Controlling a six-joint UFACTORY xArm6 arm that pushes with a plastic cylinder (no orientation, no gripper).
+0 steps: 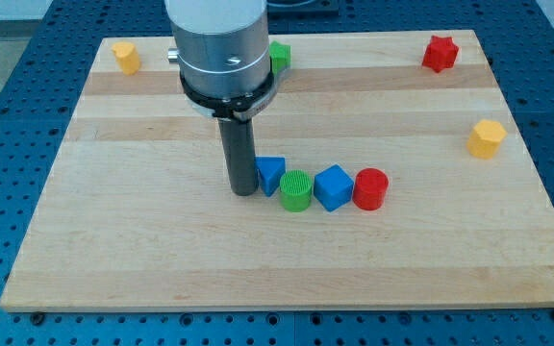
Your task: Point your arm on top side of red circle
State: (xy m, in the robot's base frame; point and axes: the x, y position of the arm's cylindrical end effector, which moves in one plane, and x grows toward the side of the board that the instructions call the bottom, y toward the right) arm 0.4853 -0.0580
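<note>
Your red circle point(370, 188) sits right of centre on the wooden board point(162, 259), touching a blue cube point(333, 187) on its left — then a green cylinder point(296, 190) and a blue triangle point(270, 173) in the same row. My tip point(243, 191) is down just left of that triangle, well apart from the red circle. No jaws here — plain rod. Elsewhere: red star point(440, 53) top right, yellow blocks point(487, 138) point(126, 57) at right edge and top left, green block point(279, 56) partly hidden behind the arm.
</note>
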